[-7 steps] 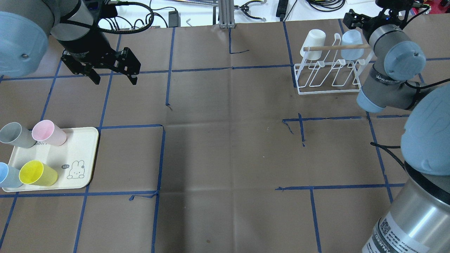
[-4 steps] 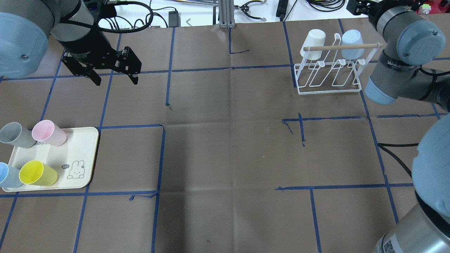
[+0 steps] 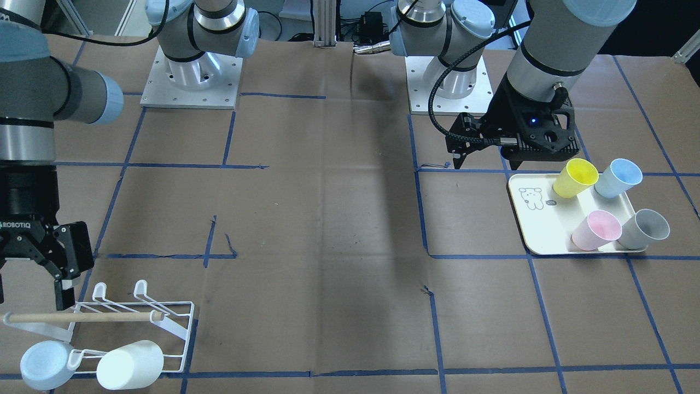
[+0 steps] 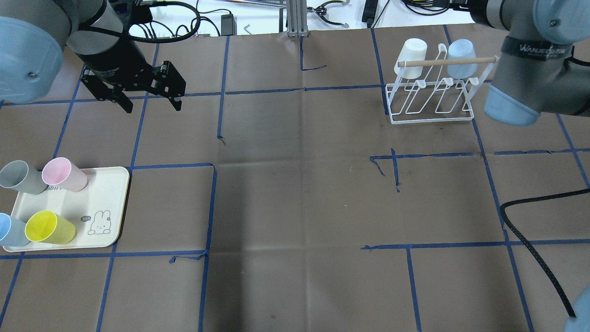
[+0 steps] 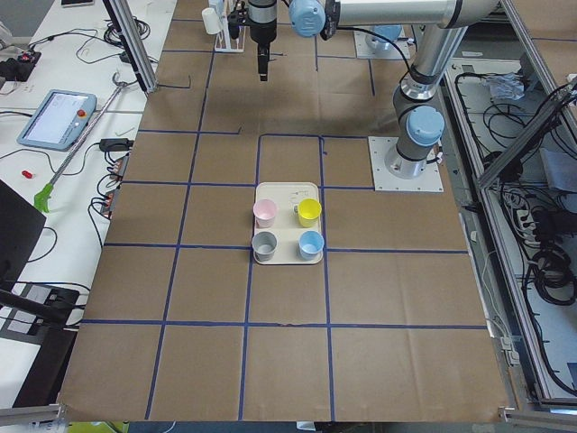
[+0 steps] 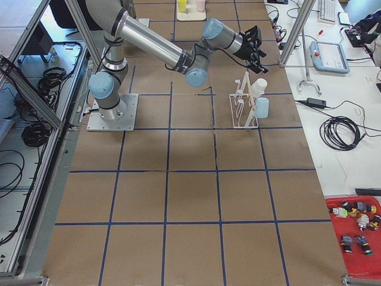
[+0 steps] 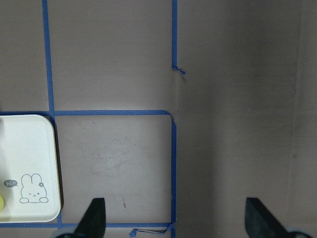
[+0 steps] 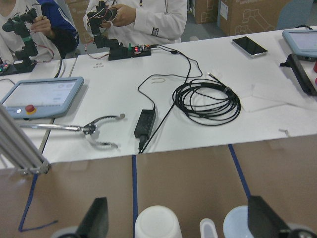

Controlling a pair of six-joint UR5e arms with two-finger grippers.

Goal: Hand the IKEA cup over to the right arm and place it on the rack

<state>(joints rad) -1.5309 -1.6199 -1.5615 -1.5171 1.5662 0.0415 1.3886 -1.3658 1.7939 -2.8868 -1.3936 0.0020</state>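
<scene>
The white wire rack (image 4: 431, 99) with its wooden dowel stands at the far right and also shows in the front view (image 3: 164, 323). It holds a white cup (image 4: 411, 57) and a pale blue cup (image 4: 461, 57) upside down. Yellow (image 4: 48, 227), pink (image 4: 64, 174), grey (image 4: 20, 177) and blue (image 4: 9, 230) cups lie on the cream bunny tray (image 4: 106, 193) at the near left. My left gripper (image 4: 152, 106) is open and empty, above the table beyond the tray. My right gripper (image 3: 30, 290) is open and empty, just behind the rack; its wrist view (image 8: 179, 225) looks over the two racked cups.
Blue tape lines grid the brown table cover. A black cable (image 4: 530, 240) trails across the near right. Beyond the far table edge lie cables, a power brick (image 8: 145, 124) and tablets, with people standing there.
My right arm has swung up and away from the rack towards the far right, its wrist leaving the overhead view. The left gripper has stayed almost in place, still open.
</scene>
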